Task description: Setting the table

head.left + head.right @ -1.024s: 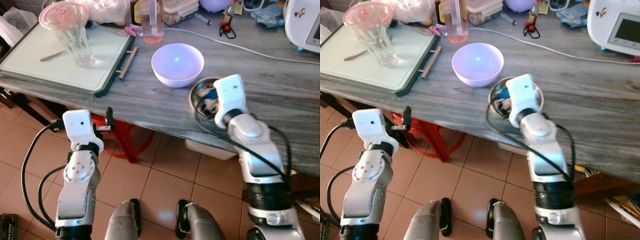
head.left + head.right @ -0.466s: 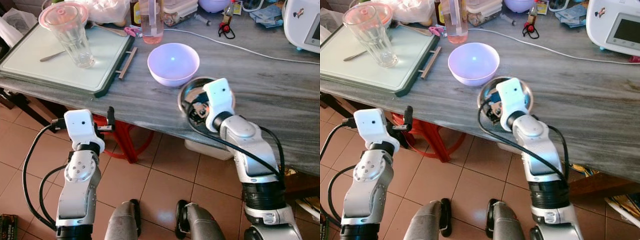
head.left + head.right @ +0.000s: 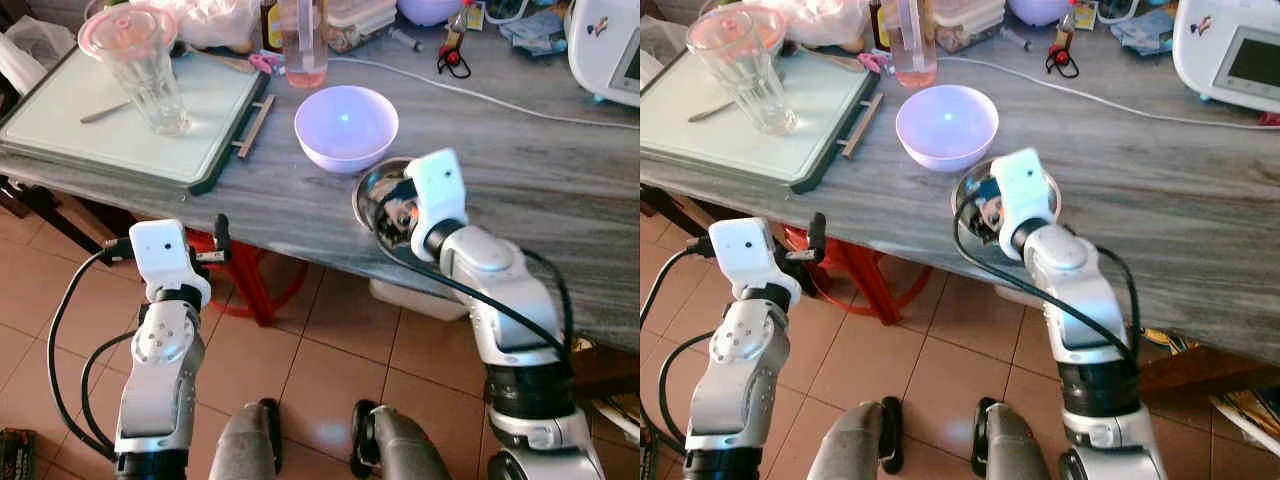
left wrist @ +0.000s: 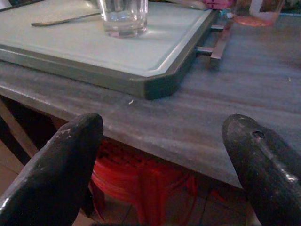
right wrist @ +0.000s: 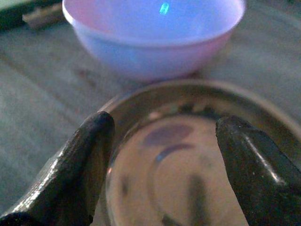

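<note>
Now steel bowl (image 3: 375, 195) touching purple bowl (image 3: 345, 125), slid leftward under right gripper's (image 5: 162, 155) spread fingers; left gripper (image 4: 164, 155) open too.

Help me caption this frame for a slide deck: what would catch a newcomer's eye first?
The right gripper hangs open over a shiny metal bowl near the table's front edge, just before a lilac bowl. Farther left, a tall glass stands on a pale green tray, while the left gripper waits open in front of the table edge.
</note>
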Controlling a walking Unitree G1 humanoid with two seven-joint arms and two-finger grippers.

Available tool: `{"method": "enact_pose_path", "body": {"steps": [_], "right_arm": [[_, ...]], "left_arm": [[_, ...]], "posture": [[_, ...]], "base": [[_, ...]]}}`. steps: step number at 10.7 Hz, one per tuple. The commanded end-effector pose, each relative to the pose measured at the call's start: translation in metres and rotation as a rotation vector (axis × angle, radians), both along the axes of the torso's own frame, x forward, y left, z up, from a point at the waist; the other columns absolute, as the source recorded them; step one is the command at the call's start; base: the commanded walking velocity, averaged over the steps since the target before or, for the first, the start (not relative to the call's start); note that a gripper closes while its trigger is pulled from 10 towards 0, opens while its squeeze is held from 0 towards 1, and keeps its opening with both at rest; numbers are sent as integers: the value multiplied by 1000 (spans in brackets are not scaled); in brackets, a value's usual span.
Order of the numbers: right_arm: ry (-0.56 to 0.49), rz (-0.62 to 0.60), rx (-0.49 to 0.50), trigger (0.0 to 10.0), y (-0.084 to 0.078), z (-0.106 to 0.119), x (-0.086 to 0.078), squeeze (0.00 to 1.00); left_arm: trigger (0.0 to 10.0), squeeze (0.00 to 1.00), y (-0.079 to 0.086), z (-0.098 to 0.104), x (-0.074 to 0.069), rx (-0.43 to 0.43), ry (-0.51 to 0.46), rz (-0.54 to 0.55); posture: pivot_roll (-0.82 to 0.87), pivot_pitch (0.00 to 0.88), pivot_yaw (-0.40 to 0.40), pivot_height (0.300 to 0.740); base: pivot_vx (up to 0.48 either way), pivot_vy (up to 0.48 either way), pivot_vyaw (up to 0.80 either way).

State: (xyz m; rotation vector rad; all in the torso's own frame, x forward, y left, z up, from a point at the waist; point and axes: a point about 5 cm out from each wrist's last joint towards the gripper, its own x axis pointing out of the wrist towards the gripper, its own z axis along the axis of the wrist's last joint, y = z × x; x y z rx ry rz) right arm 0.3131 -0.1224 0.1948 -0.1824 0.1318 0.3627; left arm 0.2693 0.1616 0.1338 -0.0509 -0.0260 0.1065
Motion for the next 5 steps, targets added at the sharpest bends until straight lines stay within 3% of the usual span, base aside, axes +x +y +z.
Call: {"method": "enact_pose_path", "body": {"steps": [1,3,5], "right_arm": [[-40,-8,22,10000,0,4,-4,0],[-199,-86,59,10000,-10,11,-15,0],[-256,-99,82,10000,-11,9,-24,0]], "left_arm": [[10000,0,3,-6,-4,7,26,20],[10000,0,4,-5,-7,-1,20,25],[10000,0,3,-6,-7,-2,24,24]], "posture": [[28,185,47,740],[31,175,49,740],[31,182,50,740]], "base": [[0,0,0],[0,0,0],[0,0,0]]}}
